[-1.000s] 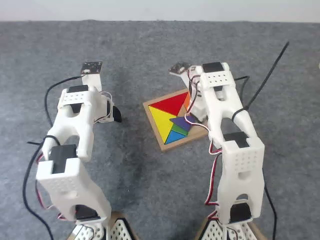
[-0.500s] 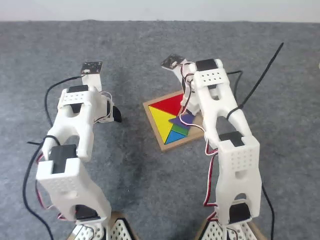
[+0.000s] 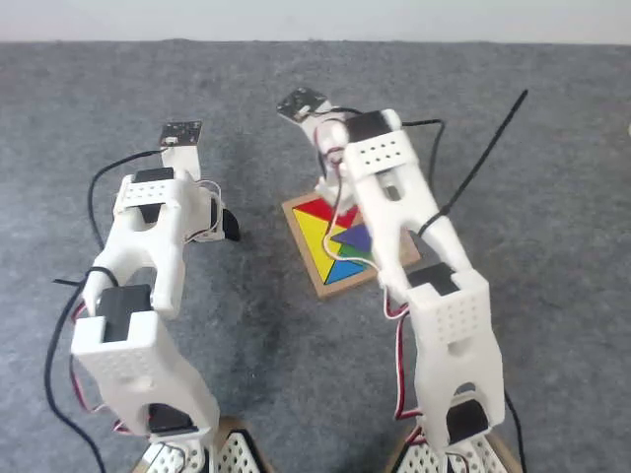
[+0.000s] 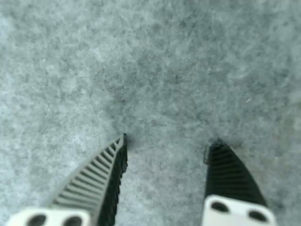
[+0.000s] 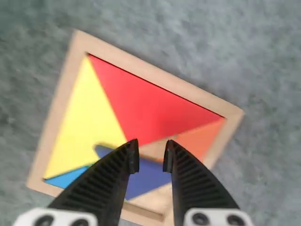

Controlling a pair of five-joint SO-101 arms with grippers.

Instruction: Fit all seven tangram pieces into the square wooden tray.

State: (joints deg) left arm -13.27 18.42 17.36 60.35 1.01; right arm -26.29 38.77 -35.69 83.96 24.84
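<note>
Looking down in the high view, two white arms stand on one grey carpet (image 3: 197, 99). The right arm (image 3: 394, 197) hangs across the single square wooden tray (image 3: 317, 281) and hides its far side. Five colours of tangram pieces (image 3: 314, 236) show beside it. The left arm (image 3: 148, 236) stands well apart from the tray.

The left wrist view shows the left gripper (image 4: 169, 140) spread wide over bare carpet, holding nothing.

The right wrist view has the right gripper (image 5: 151, 143) above the tray, its jaws narrowly parted and pinching nothing. Five pieces show inside: red triangle (image 5: 150, 108), yellow triangle (image 5: 87, 127), orange piece (image 5: 202, 139), dark blue piece (image 5: 146, 176) and light blue piece (image 5: 66, 176). The fingers cover part of the dark blue piece.
</note>
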